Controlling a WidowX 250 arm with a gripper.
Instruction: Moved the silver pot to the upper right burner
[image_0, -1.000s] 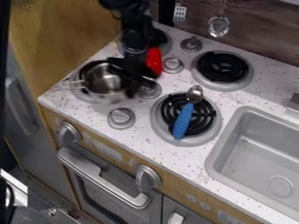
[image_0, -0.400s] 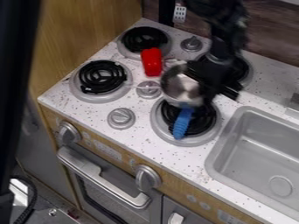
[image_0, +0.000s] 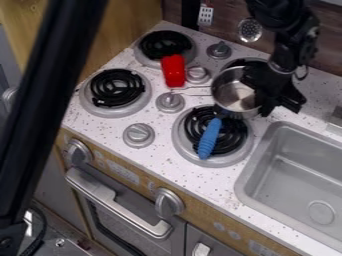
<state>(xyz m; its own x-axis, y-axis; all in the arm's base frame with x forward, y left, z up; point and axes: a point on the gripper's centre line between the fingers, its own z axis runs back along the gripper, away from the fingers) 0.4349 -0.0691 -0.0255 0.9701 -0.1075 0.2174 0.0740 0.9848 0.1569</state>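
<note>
hand (image_0: 268, 95) with silver pot (image_0: 234, 96) above speckled white counter (image_0: 200, 177), near sink (image_0: 294, 172)

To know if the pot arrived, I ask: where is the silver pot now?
In the camera view, the silver pot is right of centre, just left of the hand, overlapping parts of both right burners.

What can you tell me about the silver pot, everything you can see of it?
The pot is small, round and open-topped, with a shiny, metal-looking inside and no contents that I can make out. A thin, wire-like handle sticks out to the left of the picture, just below the red object. The pot covers part of the upper right burner, and the black pincer seems to hold it at its right side. I can't tell whether it is touching the stove.
</note>
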